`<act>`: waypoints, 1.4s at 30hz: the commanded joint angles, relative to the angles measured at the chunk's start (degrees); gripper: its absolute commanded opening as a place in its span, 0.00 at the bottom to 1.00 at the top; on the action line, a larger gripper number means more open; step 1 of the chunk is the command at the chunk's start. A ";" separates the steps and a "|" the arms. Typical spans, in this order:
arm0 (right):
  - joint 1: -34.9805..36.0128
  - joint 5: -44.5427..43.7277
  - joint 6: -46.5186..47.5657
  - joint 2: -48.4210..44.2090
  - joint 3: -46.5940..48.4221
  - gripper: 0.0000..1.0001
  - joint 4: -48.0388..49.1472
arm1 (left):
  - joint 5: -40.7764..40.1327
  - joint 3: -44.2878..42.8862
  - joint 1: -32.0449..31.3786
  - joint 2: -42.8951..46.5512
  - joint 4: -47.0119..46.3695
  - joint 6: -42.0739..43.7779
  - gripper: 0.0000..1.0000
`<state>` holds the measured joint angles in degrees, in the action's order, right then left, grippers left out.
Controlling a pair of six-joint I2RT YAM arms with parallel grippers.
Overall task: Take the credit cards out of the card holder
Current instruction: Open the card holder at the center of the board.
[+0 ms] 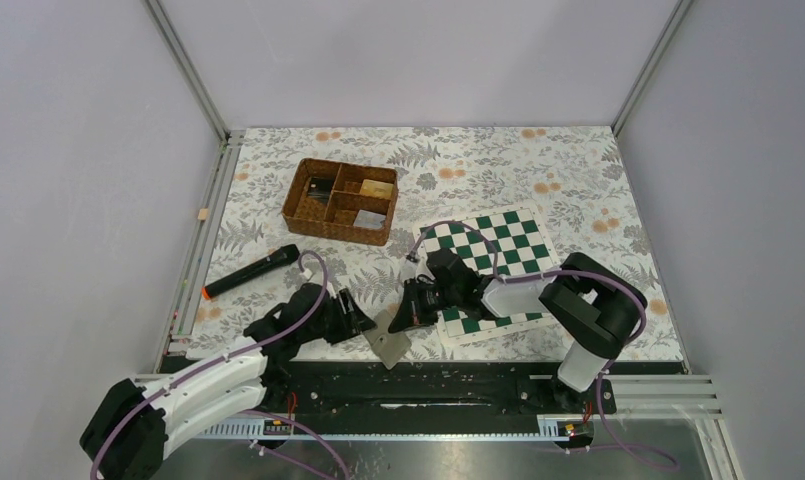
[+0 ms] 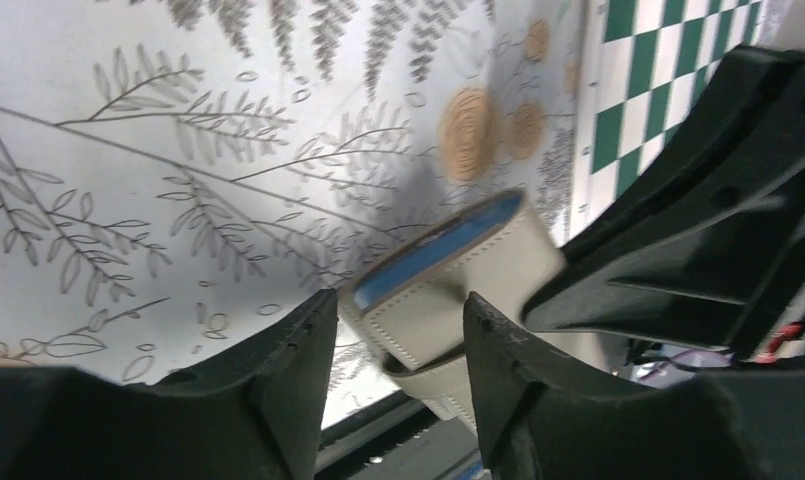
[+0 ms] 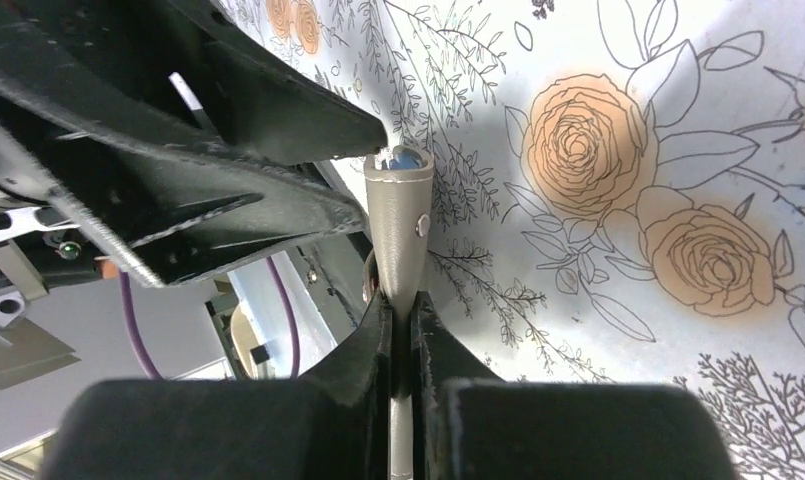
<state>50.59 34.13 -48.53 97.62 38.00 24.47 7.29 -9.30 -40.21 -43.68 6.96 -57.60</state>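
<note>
The card holder is grey with a blue lining and hangs tilted near the table's front edge, between both arms. In the left wrist view the card holder spans the gap between my fingers, and my left gripper is partly open and still opening. A blue strip shows between its covers. In the right wrist view the card holder stands edge-on, and my right gripper is shut on one thin grey flap of it. I cannot make out any credit cards as separate things. From above, my left gripper and right gripper meet at the holder.
A brown wicker basket with compartments stands at the back left. A green-and-white chessboard lies under the right arm. A black microphone with an orange end lies at the left. The metal front rail runs just below the holder.
</note>
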 commanded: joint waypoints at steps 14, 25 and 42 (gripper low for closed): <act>-0.21 -17.76 -5.29 -13.12 -0.24 0.00 -2.93 | -9.25 -21.82 -6.23 -5.82 14.51 8.98 0.57; 3.09 -22.25 -2.57 -16.14 1.29 0.00 -7.45 | -4.57 -20.28 -7.12 -11.68 5.84 8.32 0.56; 4.62 -25.45 -3.19 -18.10 -0.12 0.00 -6.58 | -2.70 -17.17 -8.10 -12.54 2.64 5.46 0.44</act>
<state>54.43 10.02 -51.83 81.58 37.23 15.14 2.04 -27.86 -47.64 -56.36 13.67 -50.61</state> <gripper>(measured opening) 0.056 0.430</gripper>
